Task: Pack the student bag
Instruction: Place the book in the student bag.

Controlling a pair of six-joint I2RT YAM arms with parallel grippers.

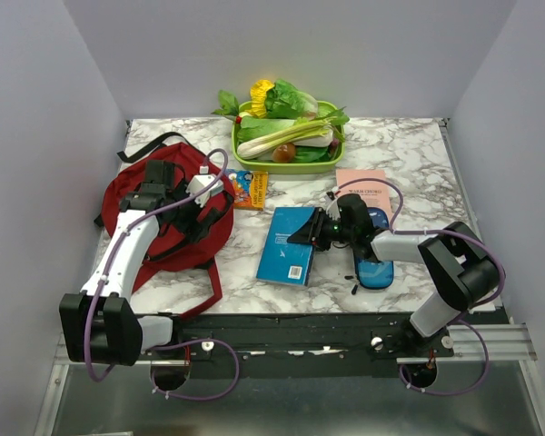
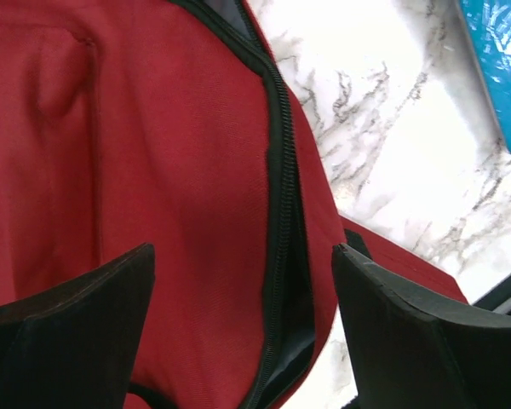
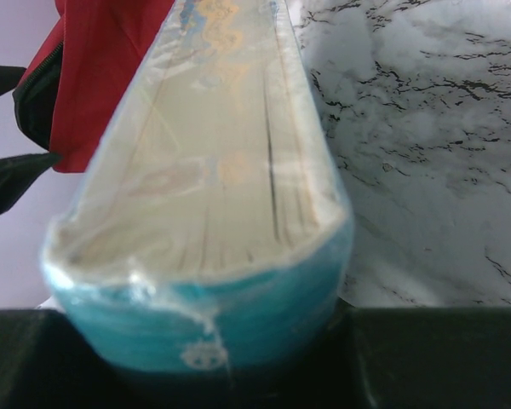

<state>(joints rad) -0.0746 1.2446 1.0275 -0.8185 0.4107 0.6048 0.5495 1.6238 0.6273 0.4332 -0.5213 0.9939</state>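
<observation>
At the right gripper, clamped on the blue book by one edge, seemingly tilted off the marble table. At the left gripper, spread wide just above the student bag, by its zipper, on the table's left.

Green tray of vegetables far back; pink booklet; orange book

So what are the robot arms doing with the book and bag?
The right gripper is clamped on one end of the blue book. The left gripper hangs open over the red bag, right by its zipper. The book is not in the bag yet.
</observation>
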